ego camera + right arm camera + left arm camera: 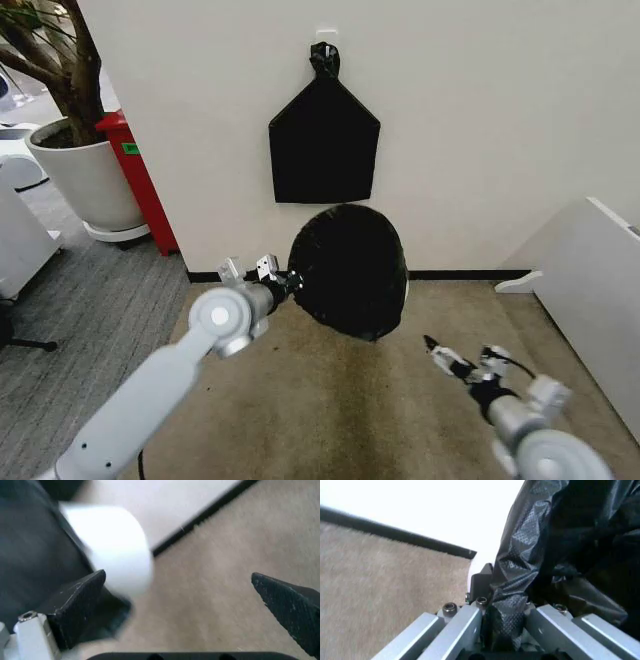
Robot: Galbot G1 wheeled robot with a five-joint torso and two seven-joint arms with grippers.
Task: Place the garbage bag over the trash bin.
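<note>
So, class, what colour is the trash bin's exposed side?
Cream-white trash bin, clearest in the right wrist view.

Pale grey tubular arms with round joints, silver screwed brackets and black fingers [75,603].

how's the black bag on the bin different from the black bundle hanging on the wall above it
The garbage bag is rounded and crinkly, draped over the trash bin on the carpet; the bundle is flat, smooth and house-shaped, hanging on the wall with a knotted top.
The left gripper pinches the garbage bag's edge; nothing touches the bundle.
The garbage bag sits low by the baseboard, the bundle above it.
Both are black plastic.
</note>
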